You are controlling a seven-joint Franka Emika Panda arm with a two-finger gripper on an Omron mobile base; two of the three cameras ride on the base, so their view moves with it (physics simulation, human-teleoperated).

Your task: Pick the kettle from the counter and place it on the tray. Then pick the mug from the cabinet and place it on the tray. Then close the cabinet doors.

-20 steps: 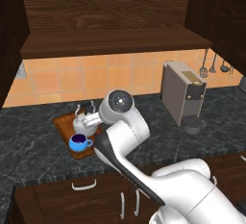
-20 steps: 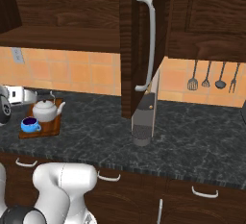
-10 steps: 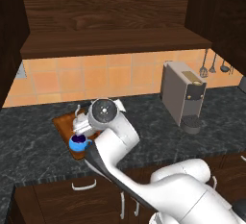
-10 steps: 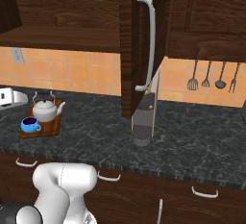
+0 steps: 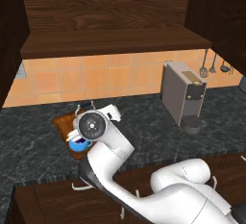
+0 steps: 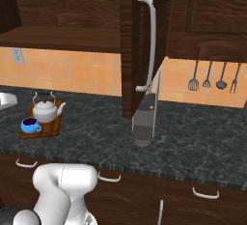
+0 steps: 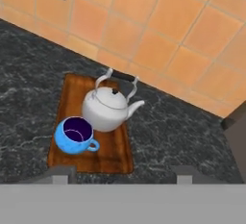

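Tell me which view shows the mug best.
The hand view: the mug sits unobstructed on the tray beside the kettle. The right base view shows it small and far; the left base view has the arm covering part of it.

The robot's arm (image 5: 144,180) is glossy white, built from fat rounded segments that swell like bulbs at each joint. Dark, near-black bands mark the seams where one segment meets the next. One joint ends in a round grey cap (image 5: 92,126) with a darker ring around a paler disc. A small white block with dark edging sits just beyond that cap. From the right base camera, the same white shell (image 6: 65,188) shows as smooth domed shoulders with soft grey shading and a dark patch low at the left.
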